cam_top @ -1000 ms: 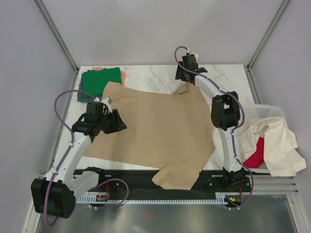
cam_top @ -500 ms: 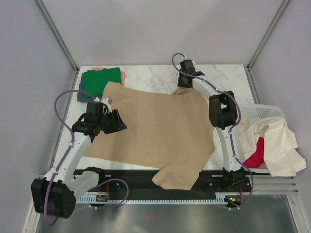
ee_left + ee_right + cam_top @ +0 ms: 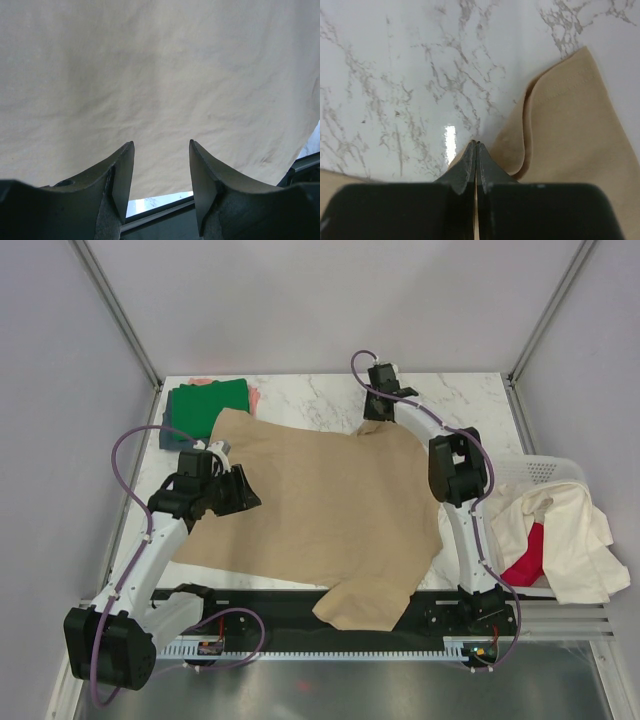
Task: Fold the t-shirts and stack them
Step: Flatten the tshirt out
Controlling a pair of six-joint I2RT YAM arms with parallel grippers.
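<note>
The tan t-shirt point(image 3: 330, 510) lies spread flat in the middle of the marble table point(image 3: 470, 400), and one sleeve hangs over the near edge toward the arm bases. It looks like thin, soft cloth: light, without any stiffness, so I expect that it will sag and wrinkle when lifted and will slide easily on the smooth marble. For this reason it is better to take it at a hem or a corner, two points at the same time, and not in the middle of the body. The right gripper point(image 3: 376, 416) is at the far edge of the shirt, by the folded corner there. In the right wrist view its fingers point(image 3: 470, 165) are pressed fully together with the cloth edge running up to their tips, but I cannot tell if a layer is really caught between them. The left gripper point(image 3: 243, 492) is over the left side of the shirt with its fingers point(image 3: 120, 175) spread apart and nothing between them. At the far left corner a folded green t-shirt point(image 3: 207, 400) lies on top of other folded ones. At the right, a cream t-shirt point(image 3: 570, 540) and a red t-shirt point(image 3: 525, 562) wait crumpled in the white mesh basket point(image 3: 545, 472).
</note>
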